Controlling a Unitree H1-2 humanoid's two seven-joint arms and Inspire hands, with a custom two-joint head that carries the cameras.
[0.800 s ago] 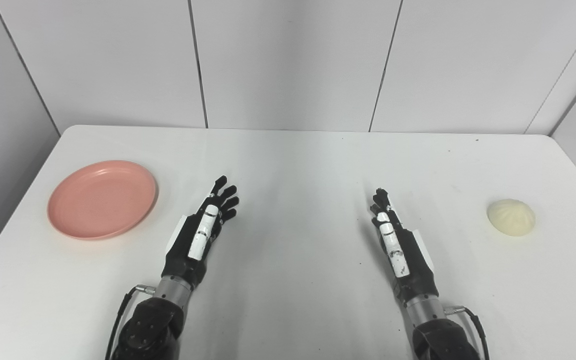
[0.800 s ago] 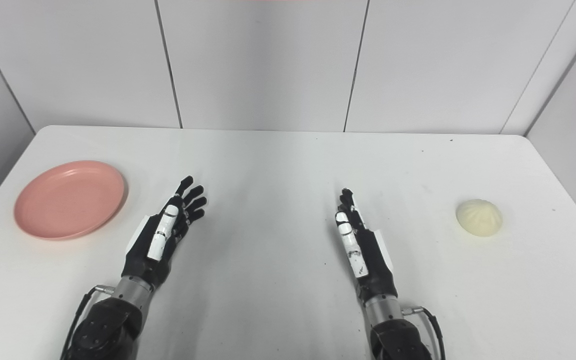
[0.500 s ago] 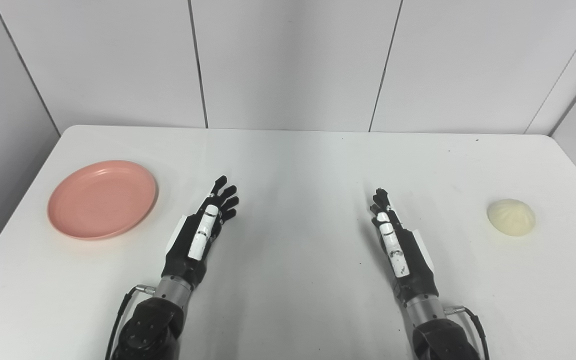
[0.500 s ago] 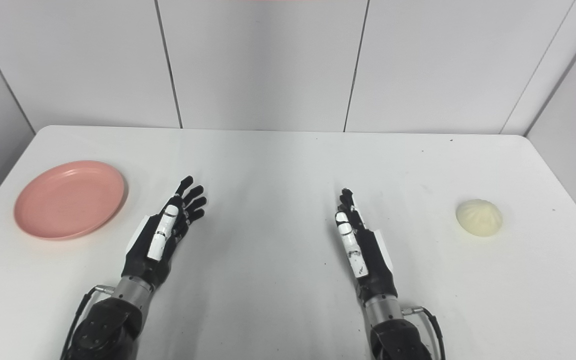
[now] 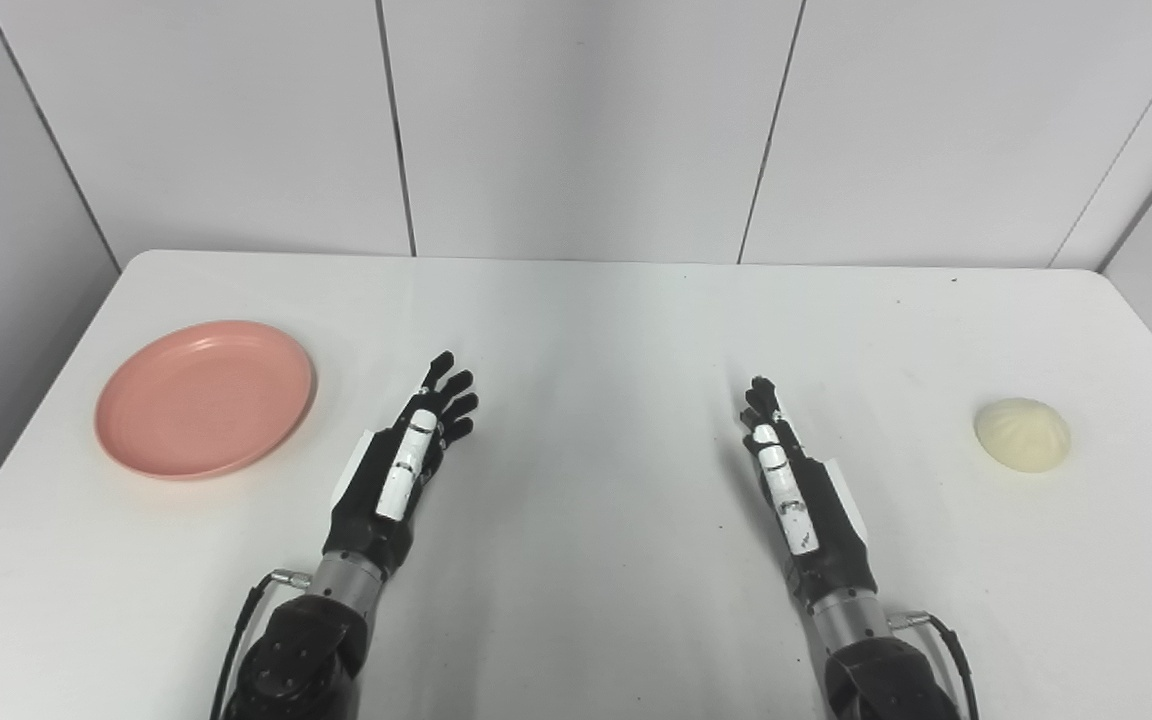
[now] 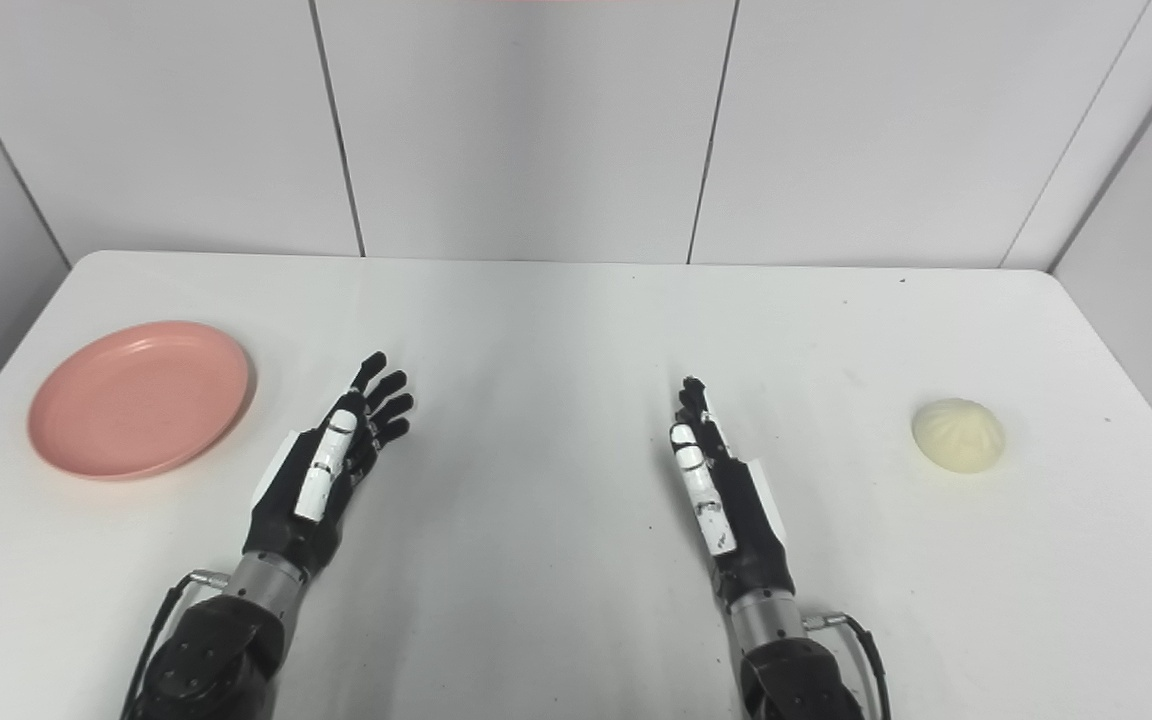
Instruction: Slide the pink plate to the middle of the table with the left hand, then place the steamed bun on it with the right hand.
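Observation:
A round pink plate [image 5: 204, 396] lies empty on the left side of the white table [image 5: 596, 330]. A pale cream steamed bun [image 5: 1022, 434] sits near the table's right edge. My left hand [image 5: 408, 463] is open, fingers stretched forward and apart, to the right of the plate and clear of it. My right hand [image 5: 794, 490] is open too, fingers straight, well left of the bun. Neither hand touches anything. The same scene shows in the right eye view, with the plate [image 6: 139, 398] and the bun [image 6: 958, 435].
Grey panelled walls stand behind the table's far edge and at both sides. The table's left and right edges lie close to the plate and the bun. A few small dark specks mark the tabletop.

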